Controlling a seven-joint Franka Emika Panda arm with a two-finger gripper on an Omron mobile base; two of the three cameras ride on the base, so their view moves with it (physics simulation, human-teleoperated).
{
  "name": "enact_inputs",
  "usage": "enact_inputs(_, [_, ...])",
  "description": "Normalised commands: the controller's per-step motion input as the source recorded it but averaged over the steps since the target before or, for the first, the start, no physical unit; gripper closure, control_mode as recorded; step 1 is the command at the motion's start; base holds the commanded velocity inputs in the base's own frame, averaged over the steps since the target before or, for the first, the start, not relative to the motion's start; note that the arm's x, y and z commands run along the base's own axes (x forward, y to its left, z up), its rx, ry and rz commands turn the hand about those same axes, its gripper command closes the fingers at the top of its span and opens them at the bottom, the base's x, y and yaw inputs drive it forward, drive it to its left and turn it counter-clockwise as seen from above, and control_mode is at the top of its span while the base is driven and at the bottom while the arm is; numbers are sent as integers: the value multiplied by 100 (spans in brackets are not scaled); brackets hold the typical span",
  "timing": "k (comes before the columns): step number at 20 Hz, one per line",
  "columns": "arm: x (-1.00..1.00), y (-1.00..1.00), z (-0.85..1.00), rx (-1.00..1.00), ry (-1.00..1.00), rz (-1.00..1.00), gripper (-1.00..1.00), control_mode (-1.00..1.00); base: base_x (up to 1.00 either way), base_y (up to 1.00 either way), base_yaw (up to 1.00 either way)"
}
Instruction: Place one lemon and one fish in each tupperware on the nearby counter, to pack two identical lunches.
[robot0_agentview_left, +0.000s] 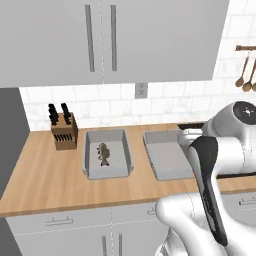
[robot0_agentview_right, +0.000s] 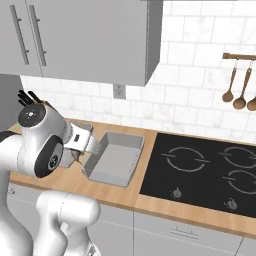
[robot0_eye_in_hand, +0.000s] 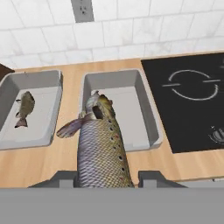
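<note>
Two fish were in play: one large scaly fish (robot0_eye_in_hand: 103, 148) was clamped between the jaws of the gripper (robot0_eye_in_hand: 105, 179), its head pointing in over the floor of the right-hand tupperware (robot0_eye_in_hand: 131, 87), and a smaller fish (robot0_agentview_left: 103, 154) lay on the floor of the left-hand tupperware (robot0_agentview_left: 91, 165). The two grey tupperware trays sat side by side on the wooden counter (robot0_agentview_left: 45, 175), just apart from each other, and the right one held nothing on its visible floor. A knife block (robot0_agentview_left: 64, 131) stood on the counter to the left of the trays, near the tiled wall. A black cooktop (robot0_agentview_right: 200, 170) lay just right of the right tray. Wooden spoons (robot0_agentview_right: 240, 85) hung on the wall above the cooktop, and grey wall cabinets (robot0_agentview_left: 100, 40) hung over the trays.
</note>
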Motion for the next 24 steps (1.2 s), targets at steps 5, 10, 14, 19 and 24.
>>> enact_inputs(5, [71,-3,-59,3,-1,-4,100,-100,0,0,0])
enact_inputs(10, [74,-5,-56,13,4,17,100,-100,0,0,0])
enact_inputs(14, [70,-1,-51,7,10,18,100,-100,0,0,0])
enact_inputs(19, [47,3,-27,0,11,4,100,-100,0,0,0])
enact_inputs(24, [32,0,-21,0,8,0,100,-100,0,0,0])
